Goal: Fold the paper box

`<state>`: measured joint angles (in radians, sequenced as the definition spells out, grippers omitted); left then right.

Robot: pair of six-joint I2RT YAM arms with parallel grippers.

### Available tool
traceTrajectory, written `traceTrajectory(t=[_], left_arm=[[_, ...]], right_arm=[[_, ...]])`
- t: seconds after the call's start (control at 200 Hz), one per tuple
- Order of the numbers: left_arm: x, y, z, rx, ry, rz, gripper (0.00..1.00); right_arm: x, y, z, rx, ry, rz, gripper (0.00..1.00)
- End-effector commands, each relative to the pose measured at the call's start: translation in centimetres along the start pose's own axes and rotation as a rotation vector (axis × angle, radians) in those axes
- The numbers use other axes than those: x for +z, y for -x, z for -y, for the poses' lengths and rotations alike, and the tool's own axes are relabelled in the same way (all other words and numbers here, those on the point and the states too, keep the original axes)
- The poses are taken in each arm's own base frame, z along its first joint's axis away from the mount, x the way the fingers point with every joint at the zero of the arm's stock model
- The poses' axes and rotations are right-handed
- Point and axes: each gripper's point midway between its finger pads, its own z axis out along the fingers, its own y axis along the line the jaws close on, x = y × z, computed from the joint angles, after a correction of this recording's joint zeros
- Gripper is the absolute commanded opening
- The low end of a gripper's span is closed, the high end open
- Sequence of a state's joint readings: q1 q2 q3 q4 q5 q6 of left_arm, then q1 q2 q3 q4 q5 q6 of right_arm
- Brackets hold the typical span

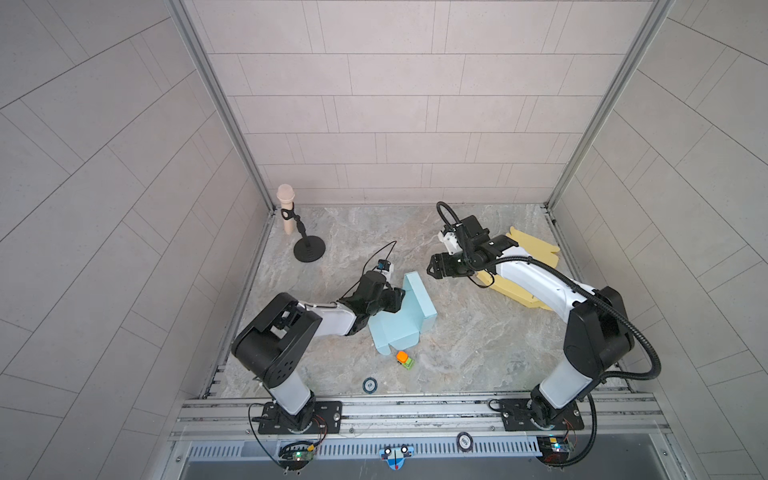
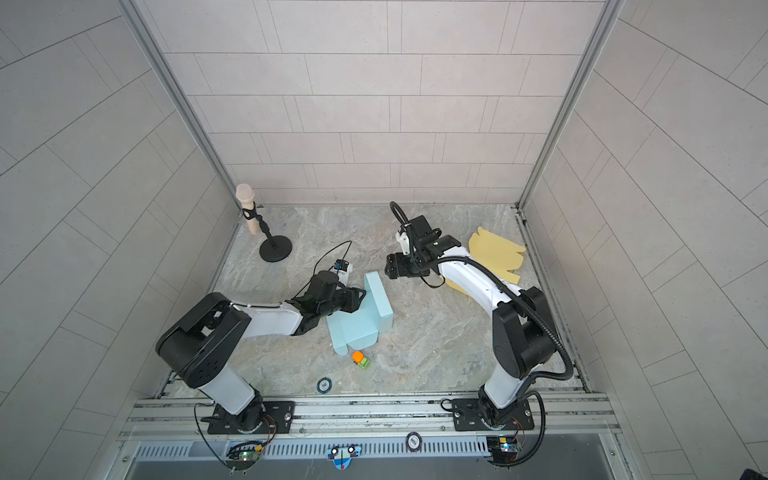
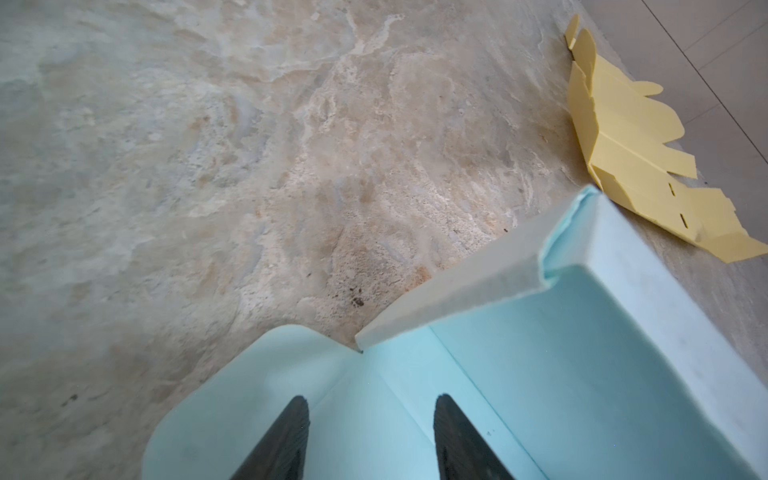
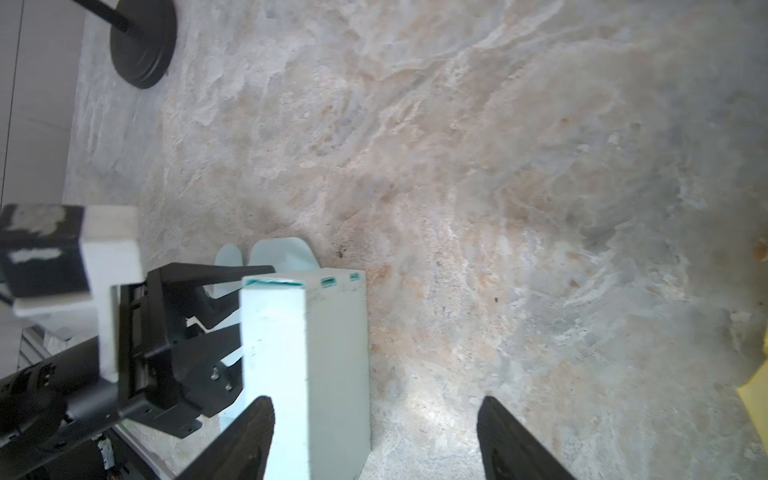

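My left gripper (image 1: 398, 297) sits open over the flat panel of the blue paper box (image 1: 415, 318). My right gripper (image 1: 430, 269) is open too, just beside the box's raised wall.

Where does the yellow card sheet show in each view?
Top view: yellow card sheet right of centre, towards the back.
Top view: sheet in the same place.
Left wrist: the sheet lies beyond the blue box.
Right wrist: sheet sliver at the frame edge.
Shared landmark: the blue box.

Grey tiled walls (image 1: 415, 104), marbled stone tabletop (image 1: 478, 332), aluminium corner posts (image 1: 216, 95), even light
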<state>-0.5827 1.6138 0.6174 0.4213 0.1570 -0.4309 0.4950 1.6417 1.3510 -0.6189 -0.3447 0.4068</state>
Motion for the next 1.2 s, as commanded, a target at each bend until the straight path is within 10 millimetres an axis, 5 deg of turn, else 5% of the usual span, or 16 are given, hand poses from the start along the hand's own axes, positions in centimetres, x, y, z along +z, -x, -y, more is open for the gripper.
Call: traceTrajectory(t=[0.0,0.23,0.39,0.776,1.196], left_arm=[[-2.0,-1.5,-2.1,-0.137,0.067,-0.074,0.53],[-5.3,-2.4,-2.4,-0.202,0.078,-0.152,0.57],[-6.7,-3.2,-4.6,-0.292,0.112,-0.154,0.59],[-6.4,-7.5,-4.9,-0.423,0.049,-0.18,0.53],[-5.2,-7.1,-3.7,-0.525,-0.061,-0.134,0.43]], right_arm=[[-1.2,-1.5,-1.2,-0.071,-0.055,-0.029,0.82],[-0.3,-2.9,-3.3,-0.124,-0.066,-0.043,0.83],[-0.1,-3.3,-4.2,-0.145,-0.051,-0.049,0.83],[-0.1,-3.6,-4.2,-0.155,-0.044,-0.051,0.84],[0.8,-4.1,-4.7,-0.121,0.001,-0.06,0.84]])
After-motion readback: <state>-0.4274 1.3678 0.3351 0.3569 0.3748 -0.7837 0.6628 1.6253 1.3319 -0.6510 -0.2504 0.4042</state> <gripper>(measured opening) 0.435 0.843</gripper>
